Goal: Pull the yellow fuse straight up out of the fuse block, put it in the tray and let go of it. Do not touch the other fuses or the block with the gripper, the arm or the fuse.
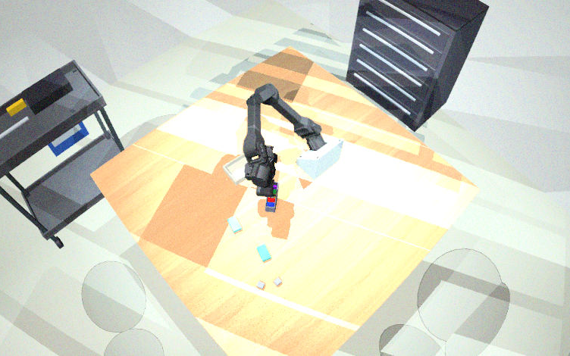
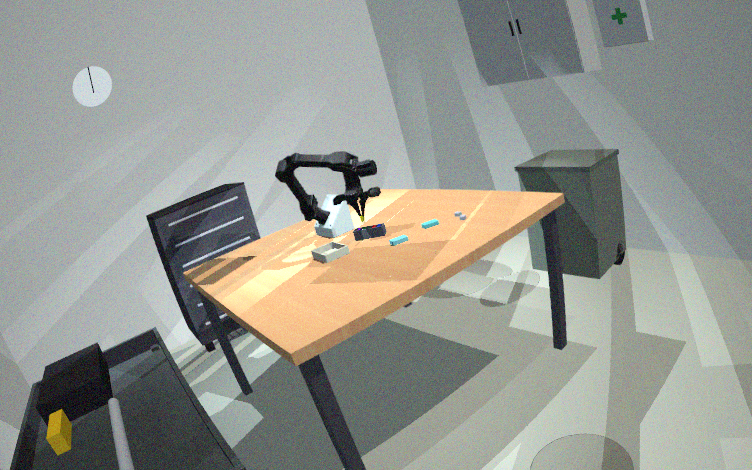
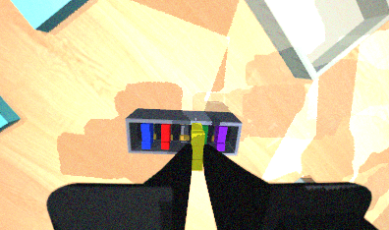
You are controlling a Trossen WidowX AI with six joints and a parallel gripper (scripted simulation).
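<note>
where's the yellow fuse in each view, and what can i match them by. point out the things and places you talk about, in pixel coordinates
Top: cannot be made out; the gripper [image 1: 266, 192] [image 2: 361, 217] [image 3: 196, 149] is over that spot.
Exterior: right of centre on the arm's side, just left of picture centre, at the fingertips, above the block.
Wrist: yellow fuse [image 2: 361, 218] [image 3: 197, 159] just below centre, between the fingers.
Shared landmark: fuse block [image 1: 270, 209] [image 2: 369, 232] [image 3: 158, 117].
</note>
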